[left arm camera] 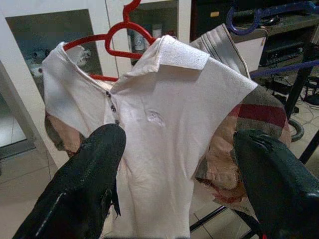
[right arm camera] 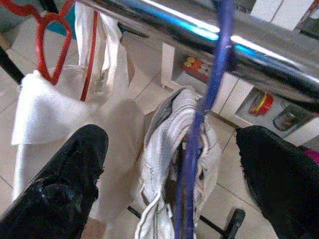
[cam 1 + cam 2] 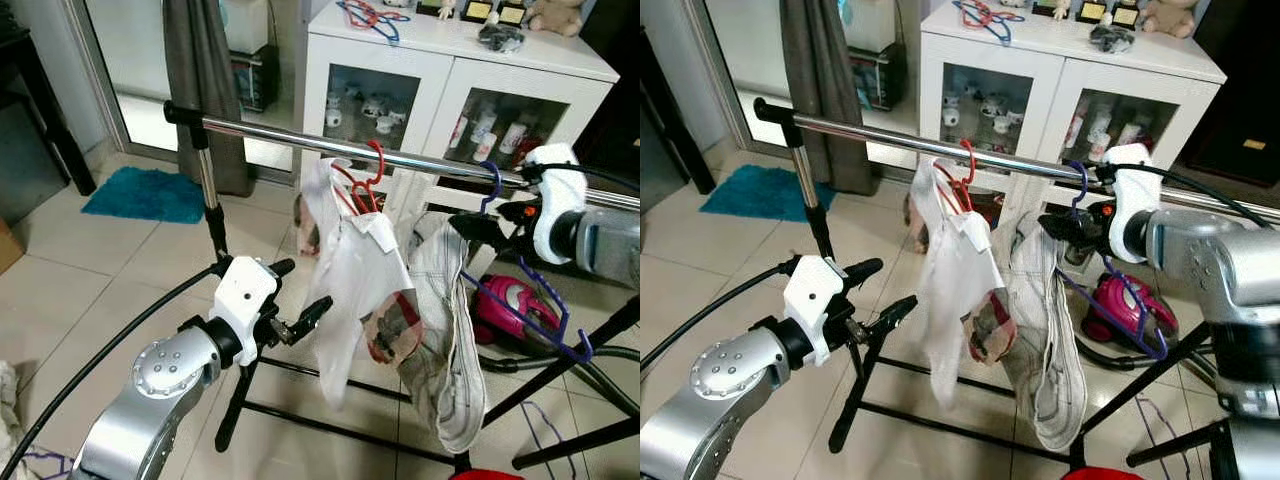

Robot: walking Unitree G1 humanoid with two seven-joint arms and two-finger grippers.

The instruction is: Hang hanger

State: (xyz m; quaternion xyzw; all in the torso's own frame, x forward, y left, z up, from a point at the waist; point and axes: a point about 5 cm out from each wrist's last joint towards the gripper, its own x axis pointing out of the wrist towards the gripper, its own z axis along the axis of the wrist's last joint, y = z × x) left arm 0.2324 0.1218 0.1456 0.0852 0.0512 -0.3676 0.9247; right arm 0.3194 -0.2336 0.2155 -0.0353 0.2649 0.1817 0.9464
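A chrome rail [image 3: 300, 140] runs across the black clothes rack. On it hangs a red hanger [image 3: 372, 175] with a white polo shirt [image 3: 350, 270]. To the right, a blue hanger [image 3: 492, 185] is hooked over the rail and carries a grey-white garment [image 3: 440, 330]. My right gripper [image 3: 1065, 228] is open just below that hook; in the right wrist view the blue hanger [image 2: 199, 129] runs between the spread fingers [image 2: 70, 174], touching neither. My left gripper [image 3: 305, 290] is open, low and left of the shirt, whose front [image 1: 164, 129] faces it.
A white glass-door cabinet [image 3: 450, 60] stands behind the rack, with spare hangers [image 3: 370, 18] on top. A pink vacuum cleaner [image 3: 510, 300] lies under the rail's right end. The rack's black legs [image 3: 300, 400] spread over the tiles. A teal mat [image 3: 145, 195] lies at the left.
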